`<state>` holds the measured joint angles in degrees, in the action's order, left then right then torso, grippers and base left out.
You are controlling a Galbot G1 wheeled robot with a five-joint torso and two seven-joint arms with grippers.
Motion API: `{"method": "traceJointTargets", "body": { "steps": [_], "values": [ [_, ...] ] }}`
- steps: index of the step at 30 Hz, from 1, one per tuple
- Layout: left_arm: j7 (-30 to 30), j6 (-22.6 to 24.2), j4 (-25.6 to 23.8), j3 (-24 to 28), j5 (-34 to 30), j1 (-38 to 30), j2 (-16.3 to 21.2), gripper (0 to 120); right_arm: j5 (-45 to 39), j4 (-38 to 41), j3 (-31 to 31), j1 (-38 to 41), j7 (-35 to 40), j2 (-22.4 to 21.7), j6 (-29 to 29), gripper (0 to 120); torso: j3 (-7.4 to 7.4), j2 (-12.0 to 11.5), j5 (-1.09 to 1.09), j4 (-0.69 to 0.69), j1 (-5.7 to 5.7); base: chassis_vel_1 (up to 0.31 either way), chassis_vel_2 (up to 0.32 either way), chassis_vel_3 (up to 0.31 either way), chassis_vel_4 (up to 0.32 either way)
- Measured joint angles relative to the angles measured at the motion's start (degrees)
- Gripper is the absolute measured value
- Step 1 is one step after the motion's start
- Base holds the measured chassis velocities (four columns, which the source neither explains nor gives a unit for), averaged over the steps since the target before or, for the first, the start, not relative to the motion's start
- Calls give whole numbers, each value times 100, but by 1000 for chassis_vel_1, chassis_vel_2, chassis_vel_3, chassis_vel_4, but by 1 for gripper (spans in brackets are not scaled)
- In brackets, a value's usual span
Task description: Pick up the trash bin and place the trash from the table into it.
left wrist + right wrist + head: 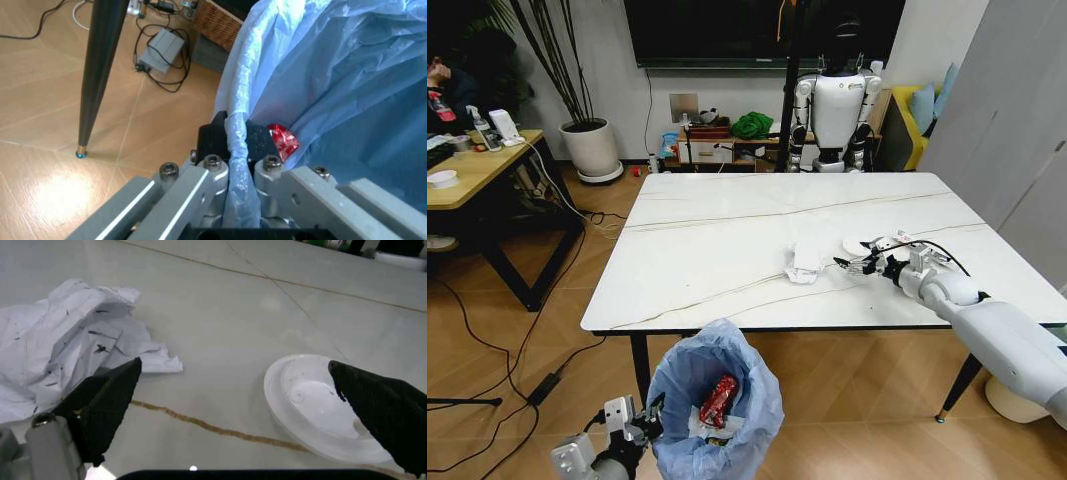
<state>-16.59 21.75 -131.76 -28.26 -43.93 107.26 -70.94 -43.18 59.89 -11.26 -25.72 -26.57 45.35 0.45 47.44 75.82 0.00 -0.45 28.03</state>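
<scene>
- The left hand [649, 417] grips the rim of the trash bin [717, 400] below the table's near edge; a red wrapper [718, 398] lies inside the blue liner.
- The right hand [855, 264] rests low over the table [727, 240], fingers spread (pointing toward the crumpled white tissue [806, 260]).
- A white disc [856, 245] lies just beside that hand.

Counter [727, 240]: white marble-look top, thin dark veins.
Crumpled tissue [806, 261]: on counter.
White disc [856, 245]: just beside tissue.
</scene>
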Motion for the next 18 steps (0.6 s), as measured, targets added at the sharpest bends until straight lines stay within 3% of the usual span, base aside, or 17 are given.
{"method": "traceJointTargets", "body": {
  "steps": [18],
  "values": [
    [2, -9, -50, -31, -15, 31, 9, 0, -69, -442, -278, 337, 97, 177, -117, 100, 0, 0, 0, 0, 0, 0, 0, 0, 0]
  ]
}}
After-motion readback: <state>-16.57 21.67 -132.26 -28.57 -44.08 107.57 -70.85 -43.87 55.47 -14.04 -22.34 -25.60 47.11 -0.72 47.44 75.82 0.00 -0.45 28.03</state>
